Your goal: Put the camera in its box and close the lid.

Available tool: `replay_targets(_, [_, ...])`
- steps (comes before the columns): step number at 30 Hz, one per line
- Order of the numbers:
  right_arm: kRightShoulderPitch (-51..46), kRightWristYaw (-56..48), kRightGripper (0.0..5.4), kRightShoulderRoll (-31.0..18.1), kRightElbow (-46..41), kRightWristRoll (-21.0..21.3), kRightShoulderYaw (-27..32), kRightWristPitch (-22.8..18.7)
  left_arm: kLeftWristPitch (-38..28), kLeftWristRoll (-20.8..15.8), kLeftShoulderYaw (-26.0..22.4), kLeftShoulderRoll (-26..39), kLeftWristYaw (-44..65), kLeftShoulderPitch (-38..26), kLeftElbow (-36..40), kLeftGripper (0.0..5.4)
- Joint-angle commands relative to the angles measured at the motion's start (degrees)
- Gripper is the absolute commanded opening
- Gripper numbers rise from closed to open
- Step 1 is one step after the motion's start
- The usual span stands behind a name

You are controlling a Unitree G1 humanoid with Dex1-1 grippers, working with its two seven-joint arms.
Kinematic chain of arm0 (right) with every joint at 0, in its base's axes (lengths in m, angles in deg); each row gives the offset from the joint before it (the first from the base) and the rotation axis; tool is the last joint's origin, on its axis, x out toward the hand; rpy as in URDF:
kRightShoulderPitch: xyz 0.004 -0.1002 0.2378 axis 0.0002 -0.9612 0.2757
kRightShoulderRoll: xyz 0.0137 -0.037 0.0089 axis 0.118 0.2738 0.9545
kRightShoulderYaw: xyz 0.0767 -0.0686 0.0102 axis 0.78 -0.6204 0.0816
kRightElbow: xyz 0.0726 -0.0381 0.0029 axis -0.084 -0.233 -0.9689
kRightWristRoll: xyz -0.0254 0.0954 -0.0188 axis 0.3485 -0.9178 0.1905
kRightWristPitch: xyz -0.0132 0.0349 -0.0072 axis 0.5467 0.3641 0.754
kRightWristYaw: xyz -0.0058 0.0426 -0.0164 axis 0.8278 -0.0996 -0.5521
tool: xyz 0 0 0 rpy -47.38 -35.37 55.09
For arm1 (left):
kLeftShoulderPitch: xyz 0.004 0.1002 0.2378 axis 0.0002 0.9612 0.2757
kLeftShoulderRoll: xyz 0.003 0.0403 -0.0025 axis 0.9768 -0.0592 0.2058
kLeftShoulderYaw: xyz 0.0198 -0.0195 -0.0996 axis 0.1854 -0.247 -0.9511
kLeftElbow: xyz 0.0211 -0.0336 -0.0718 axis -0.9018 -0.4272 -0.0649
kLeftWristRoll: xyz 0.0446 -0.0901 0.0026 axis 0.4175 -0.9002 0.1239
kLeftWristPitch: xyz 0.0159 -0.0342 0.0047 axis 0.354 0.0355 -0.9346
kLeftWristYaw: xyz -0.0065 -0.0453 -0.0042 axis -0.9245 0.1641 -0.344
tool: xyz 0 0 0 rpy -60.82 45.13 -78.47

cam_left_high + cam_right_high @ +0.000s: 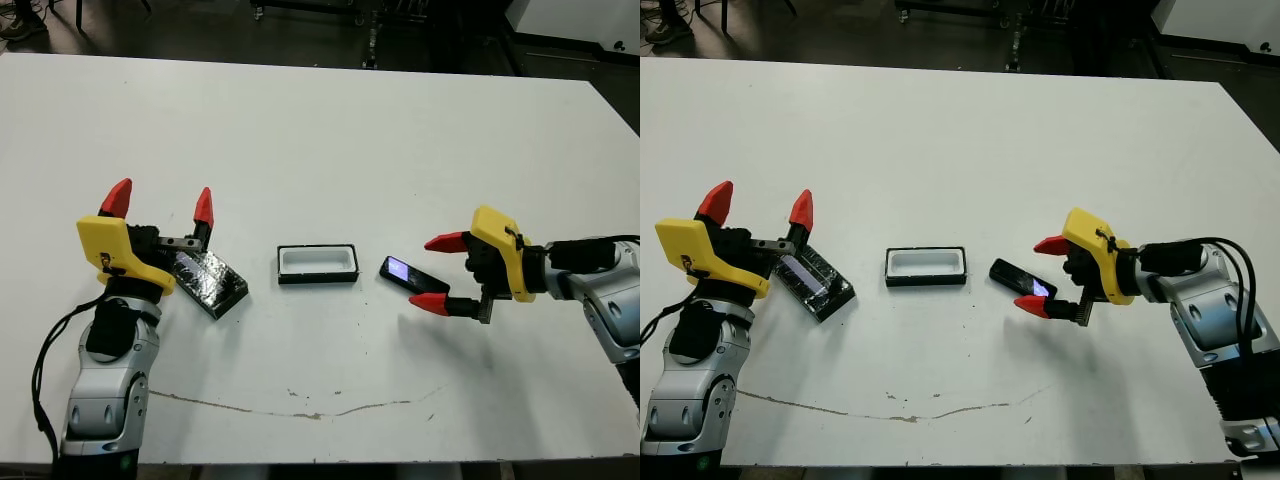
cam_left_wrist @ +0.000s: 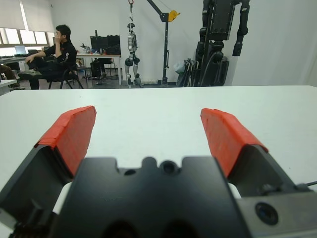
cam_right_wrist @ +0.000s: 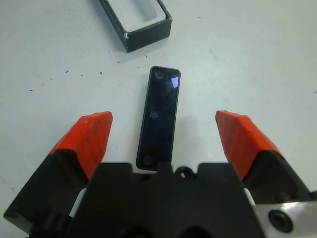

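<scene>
The right gripper [image 1: 437, 272] is hovering with its fingers spread wide, and the camera [image 3: 159, 117] is lying flat on the white bench [image 1: 330, 130] between them, touching neither. Just beyond the camera's lit end, the box [image 1: 317, 263] is sitting open, its white lining showing. The left gripper [image 1: 160, 203] is pointing forward, fingers likewise apart and holding nothing, with the lid [image 1: 209, 283] lying tilted on the bench just beside it.
</scene>
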Motion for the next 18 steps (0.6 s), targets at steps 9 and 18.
replay_targets(9, [-1.38,0.24,5.40,1.06,1.41,-0.01,-0.14,0.41,0.38,0.09,-0.21,0.10,-0.21,0.62,-0.20,5.39])
replay_targets(18, [-2.62,1.36,4.96,1.73,0.86,0.26,-0.04,0.62,0.83,-0.15,-0.26,-0.21,-0.50,0.60,0.07,5.40])
